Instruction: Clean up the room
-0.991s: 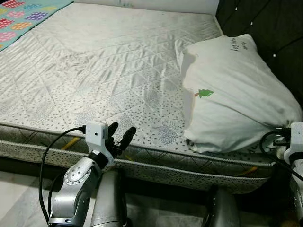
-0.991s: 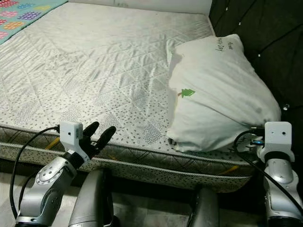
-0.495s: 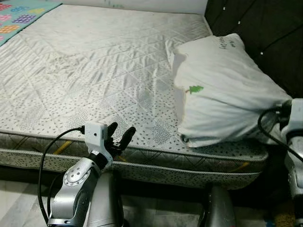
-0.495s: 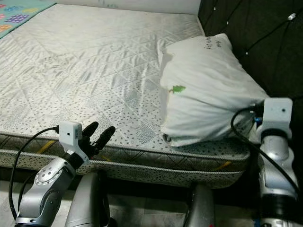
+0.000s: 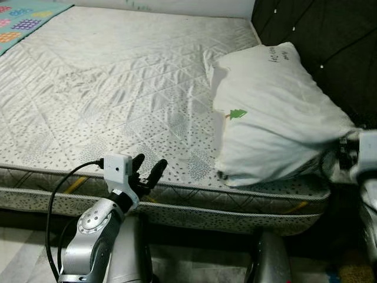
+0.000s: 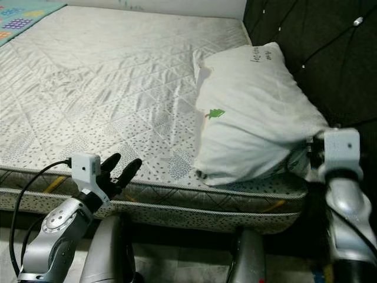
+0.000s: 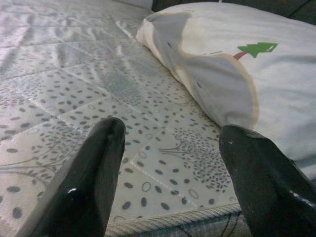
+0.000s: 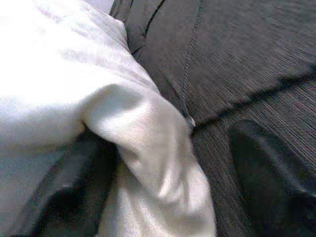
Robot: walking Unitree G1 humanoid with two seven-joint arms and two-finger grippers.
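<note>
A white pillow (image 5: pixel 271 112) with a small green tree print lies on the right side of the bed, against the dark headboard (image 5: pixel 318 29). My right gripper (image 6: pixel 307 154) is at the pillow's near right corner. In the right wrist view that gripper (image 8: pixel 168 168) is open, with the bunched corner of the pillow (image 8: pixel 148 148) between its fingers. My left gripper (image 5: pixel 150 168) is open and empty, held just above the mattress's front edge. It points across the dotted sheet (image 7: pixel 148 123) toward the pillow (image 7: pixel 237 74).
The mattress (image 5: pixel 118 88) under a pale quilted sheet spreads wide to the left of the pillow. A colourful patterned blanket (image 5: pixel 23 12) shows at the far left corner. The bed's front edge (image 5: pixel 194 206) runs just before my arms, with pale floor (image 5: pixel 23 247) below.
The view has swung right. My right gripper has risen to the pillow's near corner, which now stretches toward it. The left gripper has kept its pose.
</note>
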